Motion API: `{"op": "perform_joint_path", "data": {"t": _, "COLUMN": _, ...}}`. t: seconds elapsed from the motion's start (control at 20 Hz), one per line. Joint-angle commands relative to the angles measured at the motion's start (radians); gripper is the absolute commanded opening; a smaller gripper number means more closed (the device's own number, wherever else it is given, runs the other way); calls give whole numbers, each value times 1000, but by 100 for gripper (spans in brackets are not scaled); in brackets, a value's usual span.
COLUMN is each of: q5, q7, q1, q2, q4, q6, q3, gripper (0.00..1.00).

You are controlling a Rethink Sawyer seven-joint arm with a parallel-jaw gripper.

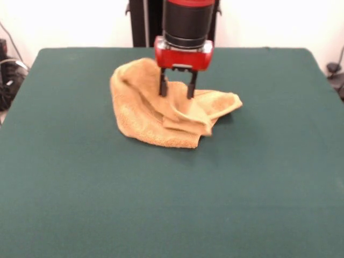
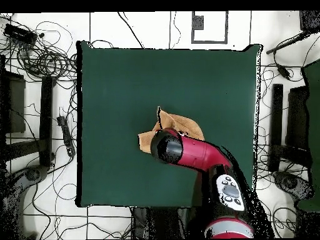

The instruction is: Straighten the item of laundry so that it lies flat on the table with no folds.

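The golden-orange towel (image 1: 161, 110) lies crumpled on the dark green table (image 1: 172, 193), a little beyond its middle, with folds piled over each other and one corner sticking out to the right. My gripper (image 1: 176, 92) hangs straight down over the towel's middle, its two black fingers (image 1: 163, 86) apart and open, their tips at the cloth. In the overhead view the arm covers most of the towel (image 2: 187, 127); the gripper itself is hidden under the arm's red and black end (image 2: 167, 147).
The table (image 2: 125, 94) is far wider than the towel on every side. Cables and stands (image 2: 44, 62) lie on the floor around the table. The robot's pedestal (image 1: 145, 21) stands behind the far edge.
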Motion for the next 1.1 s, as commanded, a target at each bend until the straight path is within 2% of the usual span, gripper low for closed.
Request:
{"op": "perform_joint_path", "data": {"t": 0.05, "q5": -67, "q7": 32, "q1": -36, "q2": 54, "q4": 23, "q6": 1, "q3": 135, "gripper": 100}}
{"op": "perform_joint_path", "data": {"t": 0.4, "q5": -101, "q7": 34, "q1": -67, "q2": 65, "q4": 12, "q6": 0, "q3": 163, "gripper": 100}}
{"op": "perform_joint_path", "data": {"t": 1.1, "q5": -124, "q7": 56, "q1": -69, "q2": 59, "q4": 10, "q6": 13, "q3": 174, "gripper": 100}}
